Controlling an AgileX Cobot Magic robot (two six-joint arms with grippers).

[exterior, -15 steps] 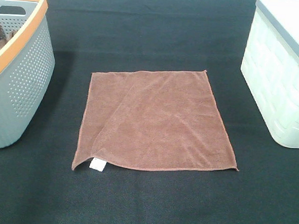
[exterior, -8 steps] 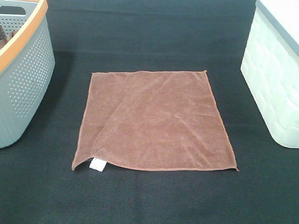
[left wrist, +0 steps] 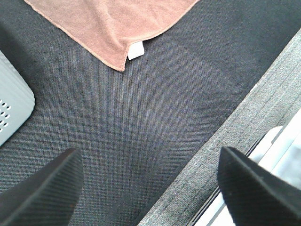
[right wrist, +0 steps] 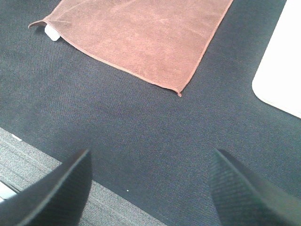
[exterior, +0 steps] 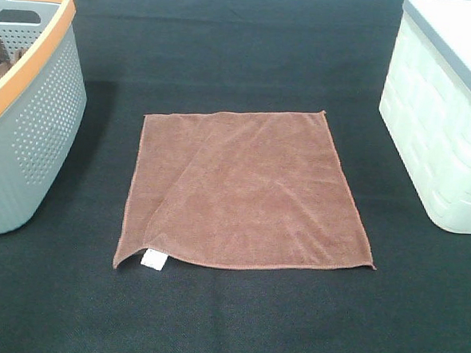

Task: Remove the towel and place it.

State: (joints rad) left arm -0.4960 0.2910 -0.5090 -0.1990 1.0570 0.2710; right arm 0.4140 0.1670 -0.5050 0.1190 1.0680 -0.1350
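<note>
The towel (exterior: 247, 189), a square reddish-brown cloth with stitched edges, lies spread flat on the black table cover, its small white tag (exterior: 152, 259) at the near left corner. It also shows in the left wrist view (left wrist: 108, 21) and the right wrist view (right wrist: 141, 33). My left gripper (left wrist: 148, 183) is open and empty, held over the table's front edge, short of the tag corner. My right gripper (right wrist: 148, 181) is open and empty, short of the towel's near right corner (right wrist: 178, 93). Neither gripper shows in the exterior view.
A grey perforated basket (exterior: 31, 124) with an orange rim stands at the left, with bunched brown cloths (exterior: 1, 58) inside. A pale green crate (exterior: 443, 117) with a grey rim stands at the right. The table's front edge (left wrist: 235, 132) runs close under both grippers.
</note>
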